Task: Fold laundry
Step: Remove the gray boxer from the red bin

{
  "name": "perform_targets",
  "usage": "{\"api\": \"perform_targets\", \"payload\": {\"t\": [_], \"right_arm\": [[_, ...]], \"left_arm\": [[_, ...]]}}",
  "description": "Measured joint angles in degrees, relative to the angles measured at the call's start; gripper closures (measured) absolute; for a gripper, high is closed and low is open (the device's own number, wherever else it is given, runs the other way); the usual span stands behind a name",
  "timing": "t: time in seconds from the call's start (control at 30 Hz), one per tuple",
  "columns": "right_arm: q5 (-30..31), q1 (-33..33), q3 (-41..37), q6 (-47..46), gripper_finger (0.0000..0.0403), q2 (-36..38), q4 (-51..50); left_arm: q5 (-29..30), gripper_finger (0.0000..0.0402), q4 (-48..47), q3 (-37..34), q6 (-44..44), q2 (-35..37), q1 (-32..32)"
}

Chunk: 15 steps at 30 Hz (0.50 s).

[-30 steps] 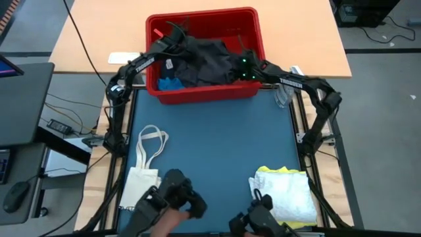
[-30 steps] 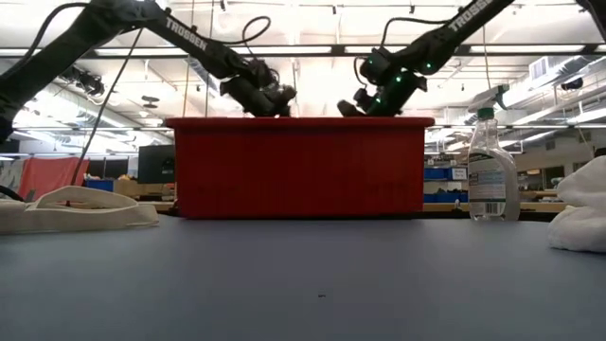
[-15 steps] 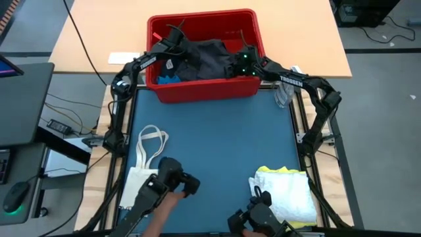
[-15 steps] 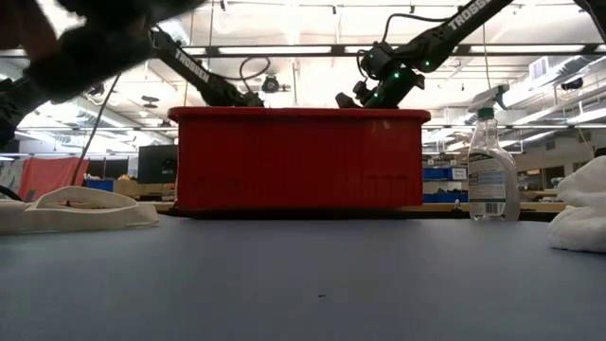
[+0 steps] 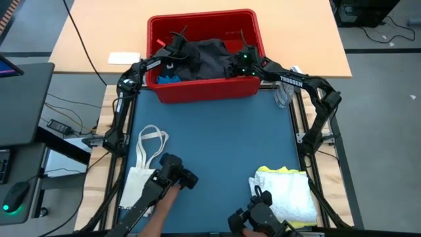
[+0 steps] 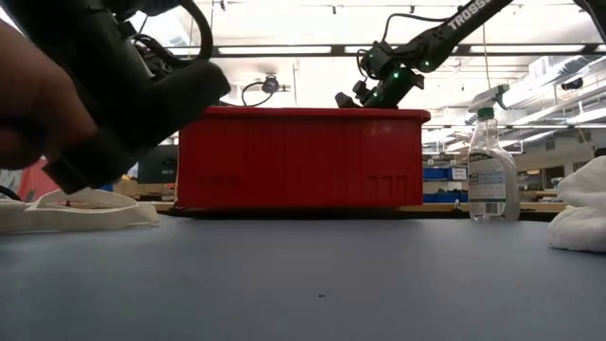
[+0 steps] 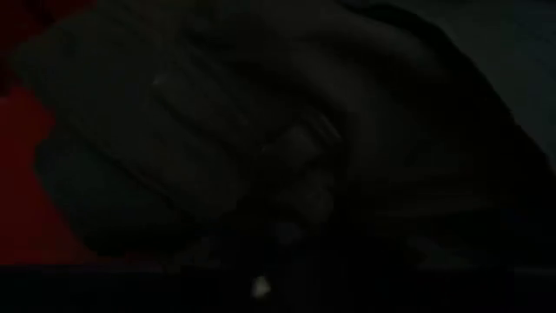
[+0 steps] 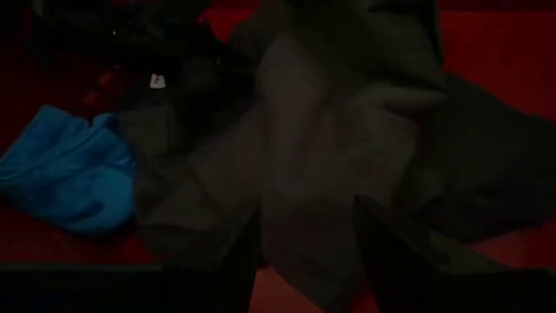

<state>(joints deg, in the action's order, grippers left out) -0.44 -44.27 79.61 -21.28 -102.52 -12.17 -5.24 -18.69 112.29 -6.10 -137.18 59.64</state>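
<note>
Red plastic bin (image 5: 204, 92) stands at the far edge of the blue desk (image 5: 217, 138), and its walls ring the dark grey garment (image 5: 209, 58) heaped inside, with a small bright blue cloth (image 5: 168, 79) tucked at its left end. Both arms reach over the bin's side rims: the left gripper (image 5: 172, 47) sits on the heap's left side, the right gripper (image 5: 235, 64) on its right. The right jaws stand partly apart just above the dark cloth, with nothing between them. Whether the left jaws have hold of cloth cannot be told, since its wrist view shows only dark folds. The heap runs left to right along the bin's long side. On the near desk, well apart from the bin, lie a cream tote bag (image 5: 141, 174) at left and a folded yellow and white pile (image 5: 286, 191) at right. A spray bottle (image 6: 492, 170) stands right of the bin. A person's hand (image 6: 33, 104) on a dark handle blocks the low view's left side.
</note>
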Motion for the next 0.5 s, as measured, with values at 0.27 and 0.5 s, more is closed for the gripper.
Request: {"api": "perform_targets", "payload": {"t": [0.27, 0.5], "right_arm": [[0.05, -0.79, -0.04, -0.06, 0.0214, 0.0, -0.45], [-2.3, -2.33, -0.11, 0.16, 0.0214, -0.04, 0.1]], "left_arm": [[0.92, 0.0389, 4.49, 0.75, -0.77, 1.41, 0.7], [-8.07, 0.0394, 3.46, 14.56, -2.07, 9.86, 1.66]]}}
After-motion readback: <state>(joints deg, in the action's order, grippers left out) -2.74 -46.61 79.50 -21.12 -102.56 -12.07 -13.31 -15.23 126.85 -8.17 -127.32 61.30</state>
